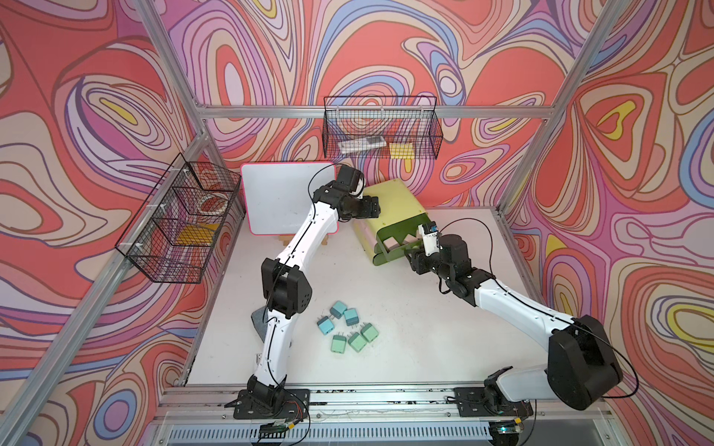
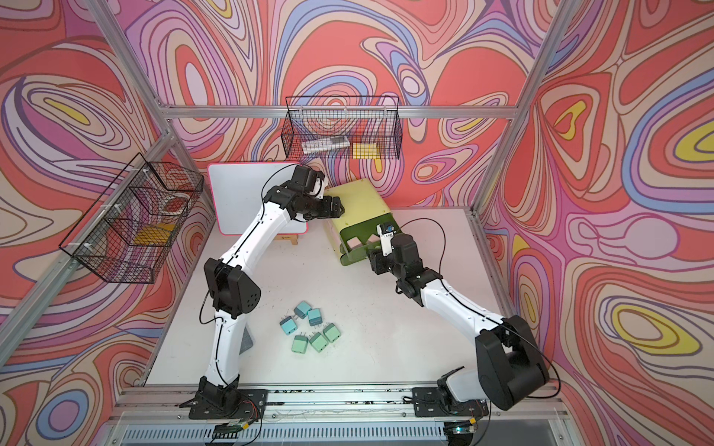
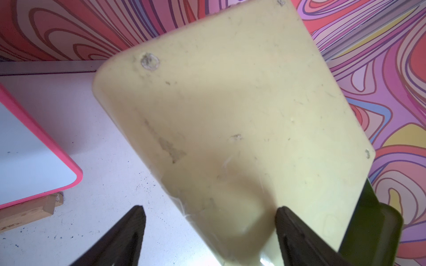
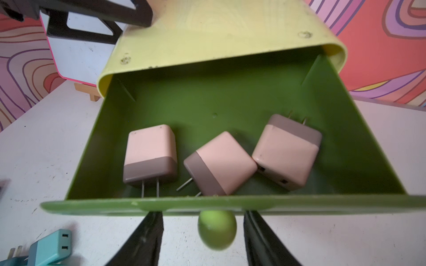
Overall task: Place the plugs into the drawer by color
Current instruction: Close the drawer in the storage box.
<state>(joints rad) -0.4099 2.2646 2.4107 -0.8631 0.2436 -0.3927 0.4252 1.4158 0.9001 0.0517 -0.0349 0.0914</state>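
The chest stands toward the far right corner of the bench, turned at an angle, with its top drawer pulled well out. Three pink plugs lie loose on the drawer floor, so that colour looks finished. The right pincer sits low at the drawer front, its jaws moderately wide on either side of the round knob with a gap on each side. That placement suits pushing the drawer shut. The left pincer is spread over the chest's pale top near its edge, one finger above the lid and the other off to the side over the bench. It clamps nothing, and is probably there to brace the light chest against sliding. Three blue plugs and three mint green plugs wait bunched toward the bench's near edge, around its middle.
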